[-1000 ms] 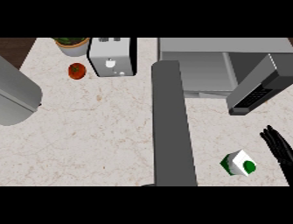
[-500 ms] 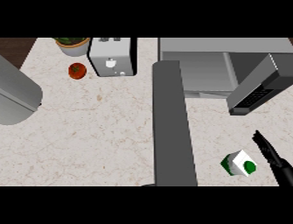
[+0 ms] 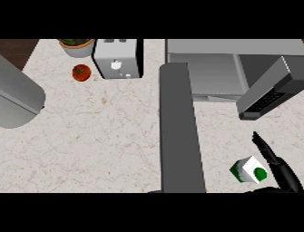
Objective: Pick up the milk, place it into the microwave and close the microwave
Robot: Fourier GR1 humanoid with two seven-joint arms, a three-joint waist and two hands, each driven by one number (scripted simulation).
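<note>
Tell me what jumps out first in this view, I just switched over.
The microwave at the top right stands with its door swung wide open. Near the lower right edge, the green-and-white milk carton sits on the counter, the right robot hand extended just beside it.

toaster (image 3: 118,63), tomato (image 3: 80,72), potted plant (image 3: 77,46)

Slender black right hand (image 3: 278,165).
</note>
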